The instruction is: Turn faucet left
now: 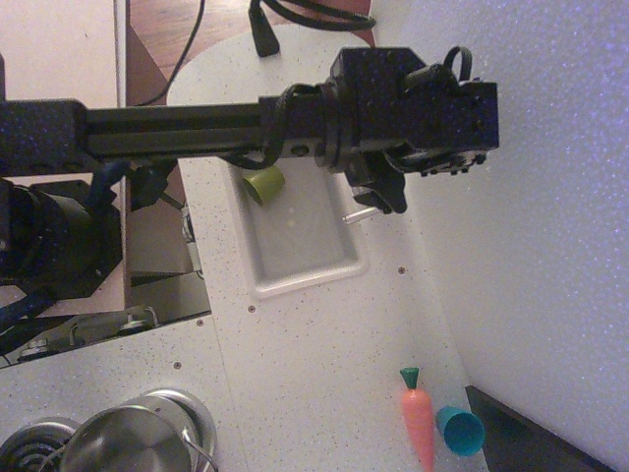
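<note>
The faucet is almost wholly hidden under my black gripper (381,193). Only a thin silver piece of the faucet (356,213) pokes out to the left, over the right edge of the white sink (295,280). The gripper hangs from the long black arm (177,128) that crosses the view from the left. Its dark fingers (390,200) sit right at the faucet's place on the counter beside the sink. The fingers overlap, so whether they are open or closed on the faucet does not show.
A green cup (263,183) lies in the sink's far end. An orange toy carrot (419,420) and a teal cup (459,430) lie at the front right. A steel pot sits by the burners at the front left. A white wall (550,246) runs along the right.
</note>
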You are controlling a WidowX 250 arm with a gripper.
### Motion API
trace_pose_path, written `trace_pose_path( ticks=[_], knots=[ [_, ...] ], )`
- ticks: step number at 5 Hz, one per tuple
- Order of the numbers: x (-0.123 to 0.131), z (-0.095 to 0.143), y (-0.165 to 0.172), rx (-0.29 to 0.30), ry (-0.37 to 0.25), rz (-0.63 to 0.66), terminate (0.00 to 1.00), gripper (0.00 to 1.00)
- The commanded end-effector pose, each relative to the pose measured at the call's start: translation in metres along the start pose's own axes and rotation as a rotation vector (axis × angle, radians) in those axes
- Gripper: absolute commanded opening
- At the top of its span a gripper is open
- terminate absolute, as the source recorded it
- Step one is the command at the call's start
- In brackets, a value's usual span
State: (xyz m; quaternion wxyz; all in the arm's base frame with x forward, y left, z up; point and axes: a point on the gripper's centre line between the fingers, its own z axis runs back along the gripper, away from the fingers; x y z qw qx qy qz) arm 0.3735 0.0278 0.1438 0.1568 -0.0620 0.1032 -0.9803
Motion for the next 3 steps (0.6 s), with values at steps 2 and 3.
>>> trace_pose_path(
  ticks=[2,3],
  knots=[
    [-0.0001,0.0140,-0.0029,0.009,0.035,0.015,0.00,1.00],
    [-0.0001,0.0140,-0.0029,0.009,0.035,0.015,1.00,1.00]
  ],
)
